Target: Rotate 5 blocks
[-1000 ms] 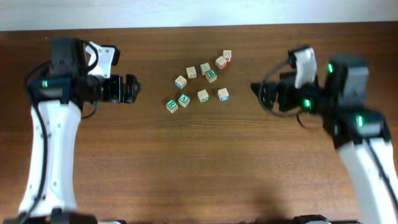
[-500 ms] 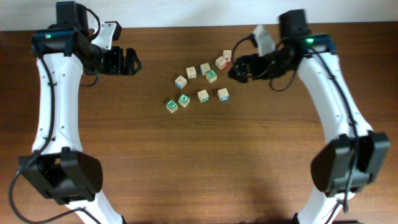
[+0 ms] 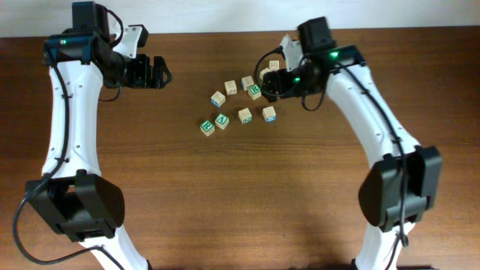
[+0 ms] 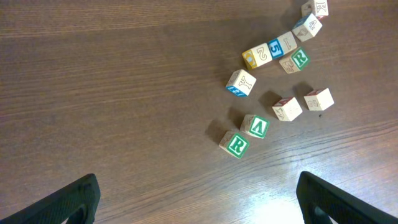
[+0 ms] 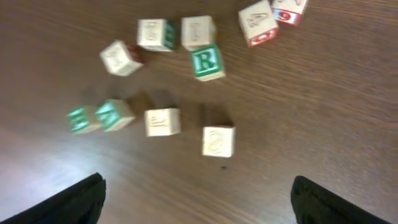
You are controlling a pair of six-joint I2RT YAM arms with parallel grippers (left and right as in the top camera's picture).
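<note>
Noted: right gripper is being held spread wide, nothing pinched, hovering over the near edge of the cluster. Closest ahead of its fingertips, a pale cube is lying apart. Beyond it, the green R block is sitting just beside a neighbour. Farthest ahead, two red-marked cubes are being seen.

The left gripper is being held spread and empty too, with the blocks lying well ahead of it.

Judged: a first cube is being approached and none is being turned yet. Next, one cube is to be straddled, pinched and twisted without neighbours being nudged.

Being counted: ten cubes, three showing green letters on top; two grippers.
</note>
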